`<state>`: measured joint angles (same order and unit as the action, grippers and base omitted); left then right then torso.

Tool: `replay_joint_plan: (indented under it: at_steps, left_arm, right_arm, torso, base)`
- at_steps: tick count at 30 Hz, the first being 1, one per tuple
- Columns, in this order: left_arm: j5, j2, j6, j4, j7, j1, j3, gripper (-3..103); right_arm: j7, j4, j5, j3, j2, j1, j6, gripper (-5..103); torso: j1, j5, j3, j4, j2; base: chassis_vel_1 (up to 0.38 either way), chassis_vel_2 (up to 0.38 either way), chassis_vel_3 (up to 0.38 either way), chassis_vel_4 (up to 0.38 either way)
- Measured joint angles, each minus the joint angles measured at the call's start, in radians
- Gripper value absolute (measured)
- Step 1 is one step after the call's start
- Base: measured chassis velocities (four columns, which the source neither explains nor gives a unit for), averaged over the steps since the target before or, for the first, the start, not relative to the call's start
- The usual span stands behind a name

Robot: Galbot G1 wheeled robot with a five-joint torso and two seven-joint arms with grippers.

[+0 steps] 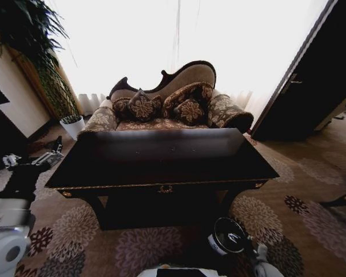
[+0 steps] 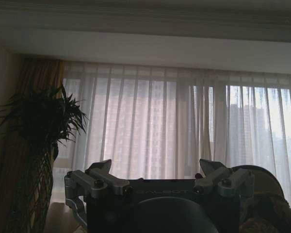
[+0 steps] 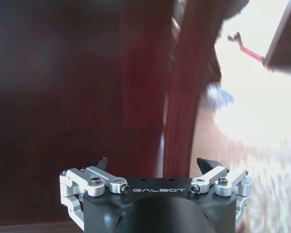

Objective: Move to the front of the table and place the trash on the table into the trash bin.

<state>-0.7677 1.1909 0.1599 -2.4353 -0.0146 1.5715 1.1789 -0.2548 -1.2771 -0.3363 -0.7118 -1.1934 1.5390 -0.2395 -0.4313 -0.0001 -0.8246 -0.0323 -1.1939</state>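
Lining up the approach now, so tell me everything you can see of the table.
The table is a large rectangle of dark wood with a glossy black top, gold trim along its front edge, a small gold emblem at the front centre and curved dark legs. It stands level on the patterned carpet, just before the sofa. The trash bin sits on the floor near its front right leg.

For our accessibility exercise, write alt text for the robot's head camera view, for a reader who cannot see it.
A dark table with a glossy black top stands straight ahead, a patterned sofa behind it before bright curtains. The black trash bin sits on the floral carpet at the table's near right; the left gripper hangs open by the table's left end.
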Motion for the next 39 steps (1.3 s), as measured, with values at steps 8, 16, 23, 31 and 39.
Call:
replay_joint_plan:
  at_steps: [8,16,23,31,39]
  left_arm:
    - [0.024,0.006,0.001,0.027,0.000,-0.043,-0.074,100]
    - [0.030,0.008,0.001,0.039,0.001,-0.055,-0.088,100]
    - [0.032,0.008,-0.001,0.039,0.001,-0.042,-0.079,100]
    - [0.042,0.026,-0.004,0.015,0.012,0.001,-0.074,100]
    - [0.078,0.076,-0.010,-0.010,0.025,0.066,-0.088,100]
  right_arm:
    - [-0.055,-0.350,-0.017,-0.100,-0.034,0.235,-0.121,100]
    - [-0.099,-0.560,-0.071,-0.185,-0.057,0.336,-0.169,100]
    - [-0.071,-0.834,-0.174,-0.235,-0.066,0.359,-0.133,100]
    - [0.024,-1.016,-0.211,-0.283,0.009,0.337,-0.018,100]
    - [0.099,-1.049,-0.259,-0.283,0.141,0.273,0.063,100]
  torso:
    - [0.000,-0.0001,0.000,-0.0001,0.000]
    - [0.000,0.0000,0.000,0.0000,0.000]
    - [0.000,-0.0001,0.000,0.0000,0.000]
    - [0.000,0.0002,0.000,-0.0001,0.000]
    - [0.000,0.0002,0.000,0.0000,0.000]
  base:
    - [0.000,0.000,0.000,0.000]
    - [0.000,0.000,0.000,0.000]
    - [0.000,0.000,0.000,0.000]
    - [0.000,0.000,0.000,0.000]
    - [0.000,0.000,0.000,0.000]
